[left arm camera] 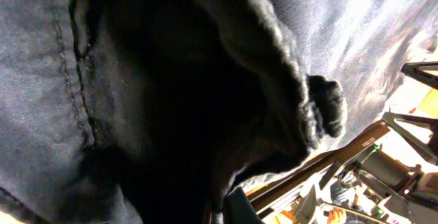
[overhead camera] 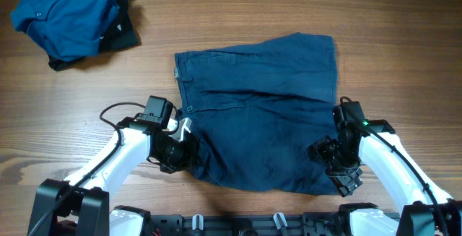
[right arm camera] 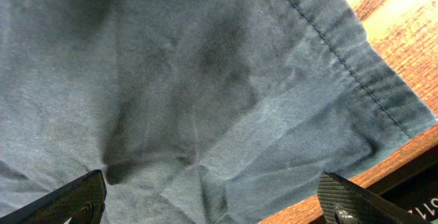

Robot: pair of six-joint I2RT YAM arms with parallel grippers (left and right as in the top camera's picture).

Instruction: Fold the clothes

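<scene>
The clothes are three pieces. Dark navy shorts (overhead camera: 260, 113) lie spread flat mid-table, waistband to the left. A brighter blue buttoned shirt (overhead camera: 65, 16) sits crumpled at the far left corner. My left gripper (overhead camera: 189, 143) is at the shorts' lower left edge, shut on a pinch of the navy cloth. In the left wrist view that cloth (left arm camera: 171, 87) hangs bunched over the jaws and hides them. My right gripper (overhead camera: 333, 149) hovers over the lower right part of the shorts, open. Its two fingertips (right arm camera: 75, 198) stand wide apart above the cloth (right arm camera: 205, 101), near the stitched hem (right arm camera: 356, 73).
The wooden table (overhead camera: 404, 27) shows bare around the shorts. A black garment edge (overhead camera: 126, 37) peeks out under the shirt. The table's near edge (right arm camera: 404, 157) lies just beyond the shorts' hem, close to the arm bases.
</scene>
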